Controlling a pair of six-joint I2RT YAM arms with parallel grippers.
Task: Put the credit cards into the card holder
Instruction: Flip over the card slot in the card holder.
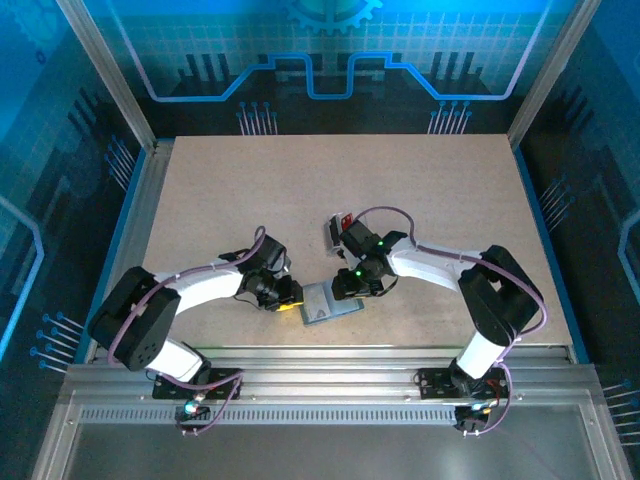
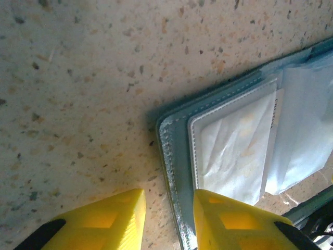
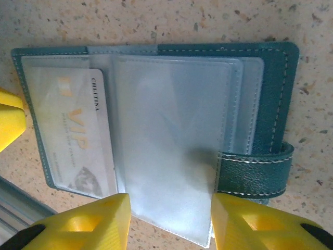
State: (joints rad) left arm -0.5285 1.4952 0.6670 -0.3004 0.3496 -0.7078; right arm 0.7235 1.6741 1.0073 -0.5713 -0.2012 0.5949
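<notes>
- Plainly, left gripper [image 2: 169, 202] stands part-open astride the card holder [image 2: 167, 136] edge, gripping nothing; closing there could drag it
- right gripper [image 3: 170, 204] gapes empty over a clear sleeve [image 3: 171, 130] — may crumple it

We're looking at a lab-style robot test cell: aluminium frame posts [image 1: 100, 65] rise at the corners, blue panels [image 1: 330, 45] printed with circuit lines and a gear wall it in, and a speckled beige table [image 1: 430, 190] meets grooved metal rails [image 1: 320, 385] up front.

Speckled beige tabletop [image 1: 400, 200]; behind it a glowing blue wall [image 1: 200, 50] with circuit-line patterns, aluminium posts [image 1: 110, 75] at its far corners, a ribbed metal rail [image 1: 330, 375] along its near edge.
</notes>
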